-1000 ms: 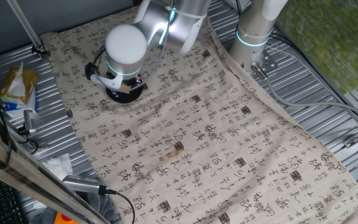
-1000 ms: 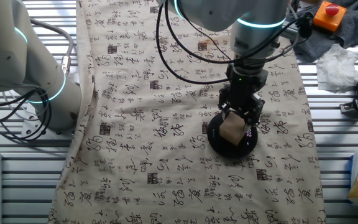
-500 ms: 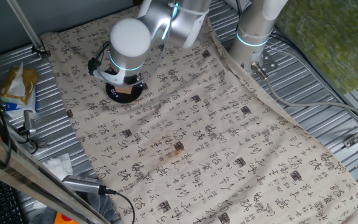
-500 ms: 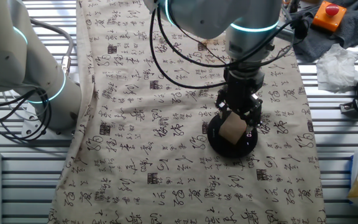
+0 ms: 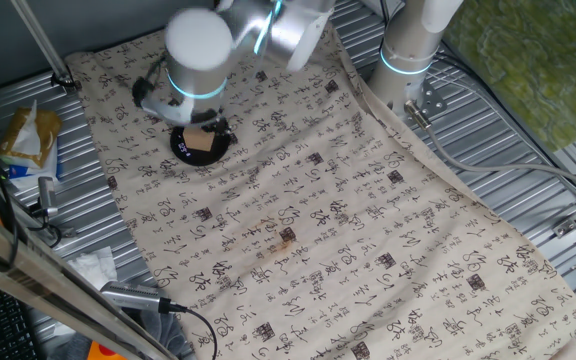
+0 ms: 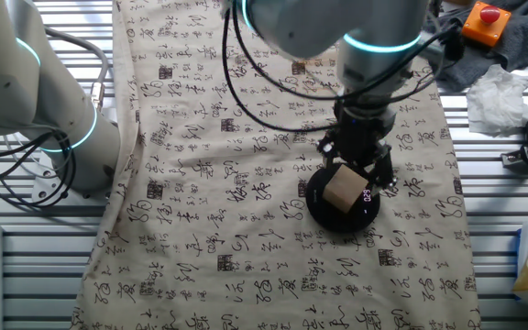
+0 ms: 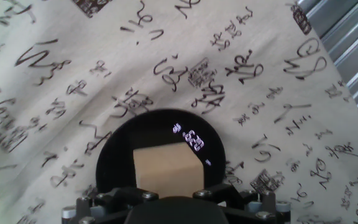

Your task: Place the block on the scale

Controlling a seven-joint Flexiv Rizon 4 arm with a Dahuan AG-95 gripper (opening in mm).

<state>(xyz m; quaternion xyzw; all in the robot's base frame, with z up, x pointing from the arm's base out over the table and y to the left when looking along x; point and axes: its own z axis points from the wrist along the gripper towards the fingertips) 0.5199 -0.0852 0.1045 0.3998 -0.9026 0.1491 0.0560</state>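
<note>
You've got the block point(image 6: 342, 190), a small tan wooden cube, sitting on the scale point(image 6: 319, 209), a round glossy black disc with a lit readout near its rim, on the cloth point(image 6: 246, 165) printed with dark calligraphy that covers the table. In the hand view the block point(image 7: 166, 168) sits roughly mid-disc on the scale point(image 7: 114, 165), with the glowing digits just beside its upper right corner. The gripper point(image 6: 357, 163) hangs directly above the block, fingers flanking its top edge from the far side; you can't see any finger pressing a face, and in the hand view only the black gripper base shows along the bottom edge, but the jaws are spread wide. In one fixed view the block point(image 5: 199, 143) shows as a tan patch on the scale point(image 5: 183, 150), just below the white wrist joint. Your own white robot base point(image 5: 408, 50) stands off the cloth's far edge. An orange box with a red button point(image 6: 486, 20) lies on grey fabric point(image 6: 519, 37), well apart from the scale.
</note>
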